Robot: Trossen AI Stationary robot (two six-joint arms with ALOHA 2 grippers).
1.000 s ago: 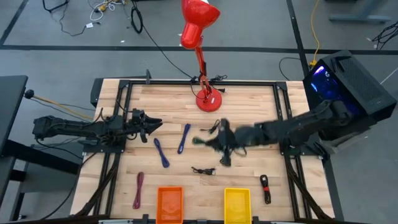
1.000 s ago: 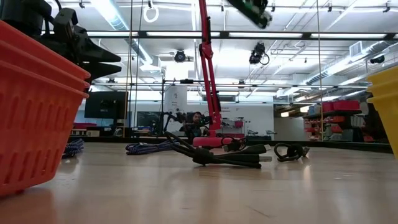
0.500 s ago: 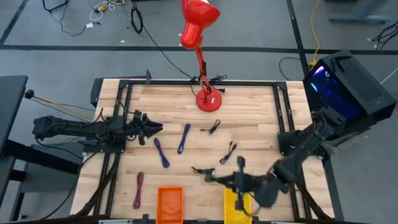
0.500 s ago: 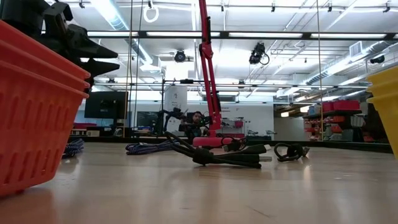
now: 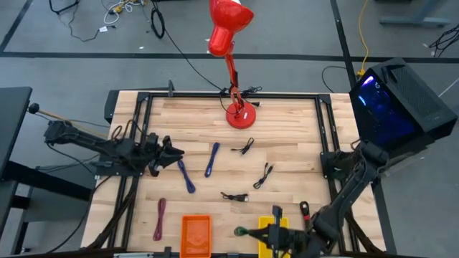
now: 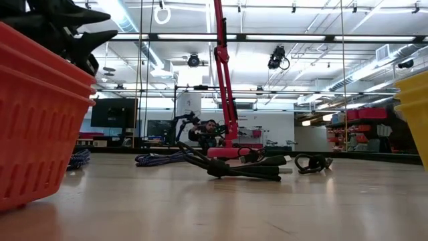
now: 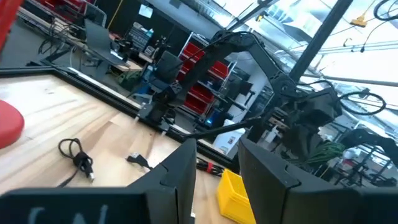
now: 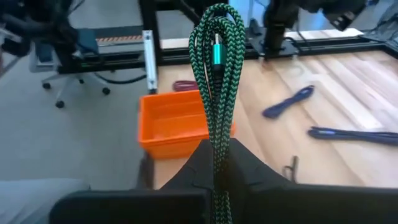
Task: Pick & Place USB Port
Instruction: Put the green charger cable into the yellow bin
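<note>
High view first: the right pincer (image 5: pixel 252 233) hangs high at the front edge of the surface (image 5: pixel 287 154), just beside the yellow bin (image 5: pixel 273 228) and between it and the orange bin (image 5: pixel 195 233), and it is pinching a green cable (image 5: pixel 242 231). Right wrist view makes that plain: the green cable (image 8: pixel 215 74), braided and folded into a long loop with a metal plug showing near its top, stands up out of the pressed-together fingers (image 8: pixel 245 168), with the orange bin (image 8: pixel 177 124) beyond it and blue cables (image 8: pixel 292 102) lying flat on the wood farther off. Over on the other side, the left pincer (image 5: pixel 174 153) hovers near the left rail, close to one blue cable (image 5: pixel 186 175); in the left wrist view its fingers (image 7: pixel 180 171) stand spread with a clear gap between them, holding nothing, and the yellow bin (image 7: pixel 233 190) shows past them. Scattered across the surface in the high view: a second blue cable (image 5: pixel 212 159), three small black cables (image 5: pixel 244 147) around the middle, a purple cable (image 5: pixel 159 218) at front left, a black-and-red cable (image 5: pixel 306 215) at front right, and the red lamp (image 5: pixel 231 43) standing at the back edge. Low view shows a black cable (image 6: pixel 234 167) lying on the wood, the orange bin (image 6: pixel 40 120) large at one side.
</note>
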